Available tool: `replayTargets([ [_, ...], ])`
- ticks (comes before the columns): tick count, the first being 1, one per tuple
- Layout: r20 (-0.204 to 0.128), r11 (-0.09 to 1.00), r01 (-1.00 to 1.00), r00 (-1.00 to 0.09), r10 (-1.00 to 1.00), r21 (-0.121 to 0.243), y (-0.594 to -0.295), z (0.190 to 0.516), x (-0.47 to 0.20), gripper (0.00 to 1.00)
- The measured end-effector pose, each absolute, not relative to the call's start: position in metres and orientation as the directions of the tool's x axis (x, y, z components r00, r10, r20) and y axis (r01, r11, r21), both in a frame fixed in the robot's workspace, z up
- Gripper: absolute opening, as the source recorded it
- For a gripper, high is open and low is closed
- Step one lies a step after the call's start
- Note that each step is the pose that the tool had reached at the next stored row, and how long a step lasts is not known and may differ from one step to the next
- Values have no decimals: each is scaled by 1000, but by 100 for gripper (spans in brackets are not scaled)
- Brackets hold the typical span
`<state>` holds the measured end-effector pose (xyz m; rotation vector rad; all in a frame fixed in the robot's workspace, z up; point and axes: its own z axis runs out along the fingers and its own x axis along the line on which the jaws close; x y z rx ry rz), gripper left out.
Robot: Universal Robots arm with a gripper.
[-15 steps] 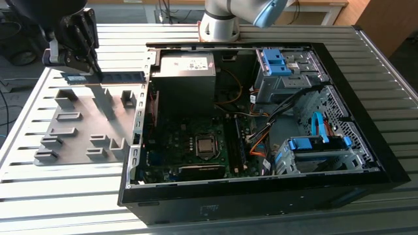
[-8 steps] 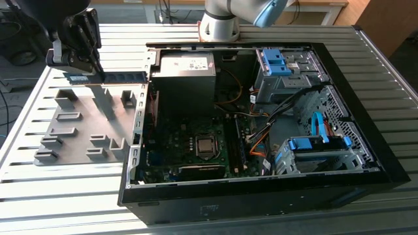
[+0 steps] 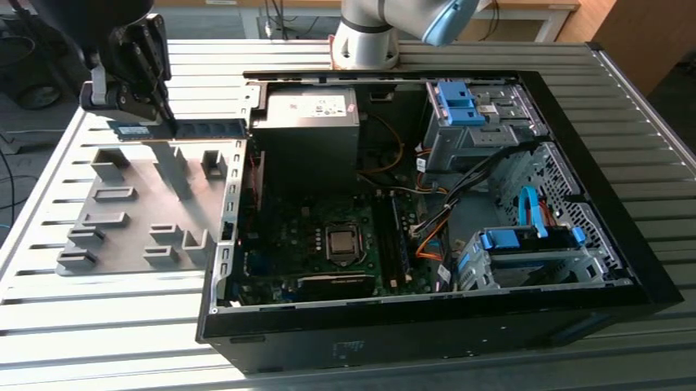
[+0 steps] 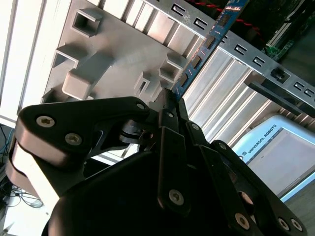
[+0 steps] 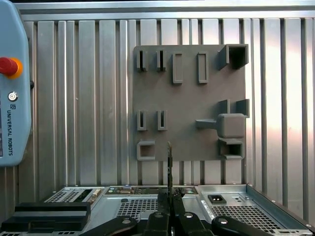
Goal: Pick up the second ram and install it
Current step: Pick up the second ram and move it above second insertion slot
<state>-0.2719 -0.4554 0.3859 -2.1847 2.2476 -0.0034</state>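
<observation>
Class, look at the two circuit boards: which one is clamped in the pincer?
The long, thin memory stick in the pincer; the large green motherboard lies flat inside the computer case.

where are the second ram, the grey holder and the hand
second ram (image 3: 212, 129), exterior view, free end
grey holder (image 3: 142, 208), exterior view, bare base
hand (image 4: 171, 101), second wrist view, between fingertips

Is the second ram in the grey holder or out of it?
Out: the gripper is shut on the second ram, holding it above the grey holder.
</observation>
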Motion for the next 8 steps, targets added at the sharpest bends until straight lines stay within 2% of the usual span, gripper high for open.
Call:
replayTargets([
  [8, -4, 28, -1000, -28, -1000, -7, -455, 386, -269, 14],
])
